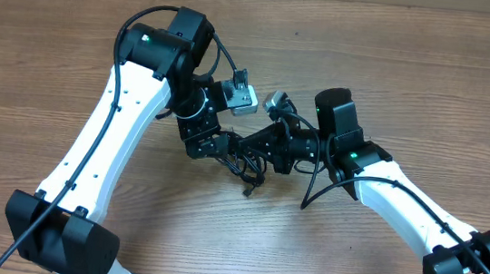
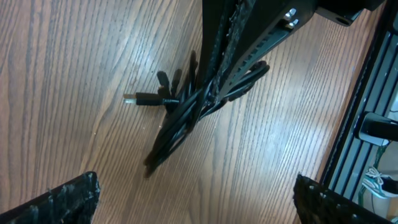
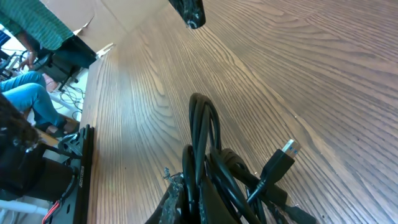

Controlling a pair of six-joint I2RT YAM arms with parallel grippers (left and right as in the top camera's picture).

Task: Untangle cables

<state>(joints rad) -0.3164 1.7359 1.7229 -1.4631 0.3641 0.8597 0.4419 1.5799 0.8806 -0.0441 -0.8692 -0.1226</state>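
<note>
Holding the cables [image 2: 186, 112] in a bunch at the middle of the worktop [image 1: 399, 62], the right gripper [image 3: 191, 190] has its fingers closed tight on the coil. The left gripper [image 2: 194, 190] hovers beside it, fingers spread wide and gripping nothing. The step seems to be choosing a strand. Next, I think, the left one must catch the free plug end [image 2: 134, 98] and pull it out.

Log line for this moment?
left gripper: open | right gripper: shut on cables | cables: tangled bundle, plug sticking out
</note>
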